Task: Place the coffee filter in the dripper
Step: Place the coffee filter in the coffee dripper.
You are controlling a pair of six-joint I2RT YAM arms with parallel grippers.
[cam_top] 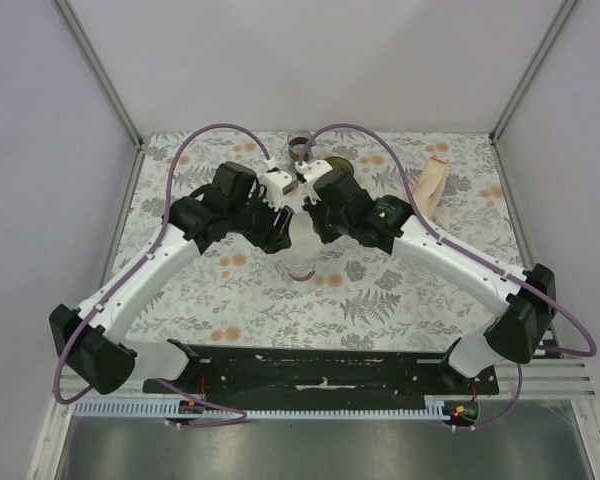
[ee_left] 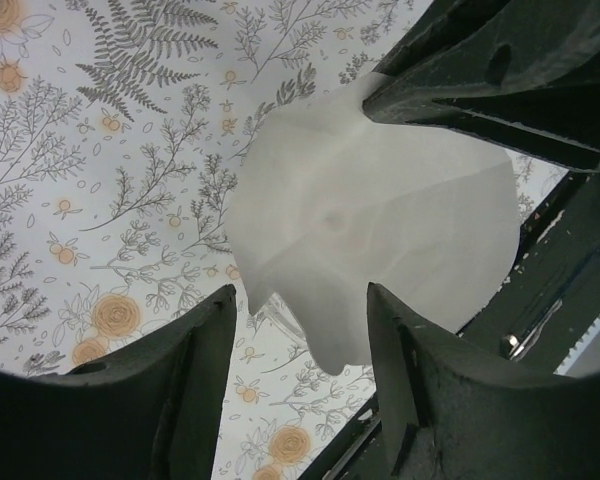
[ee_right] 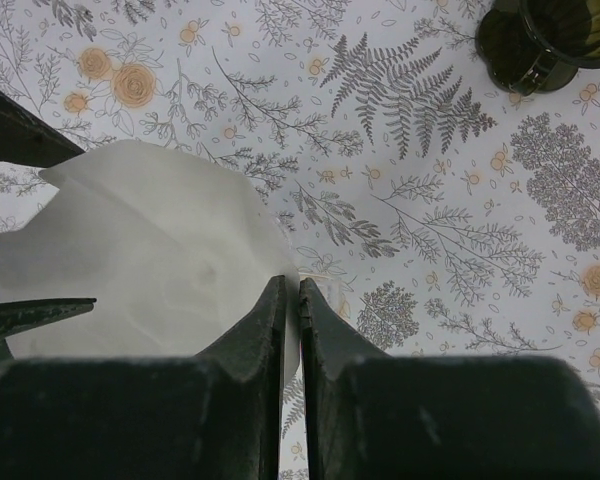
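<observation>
Right wrist: coffee filter faces camera, apex left of centre, rim between right jaws.

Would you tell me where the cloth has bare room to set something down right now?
Free: the near cloth between both arms, and the far left corner behind the left arm. Crowded: far centre, around the dripper, jar and peach packet.
</observation>
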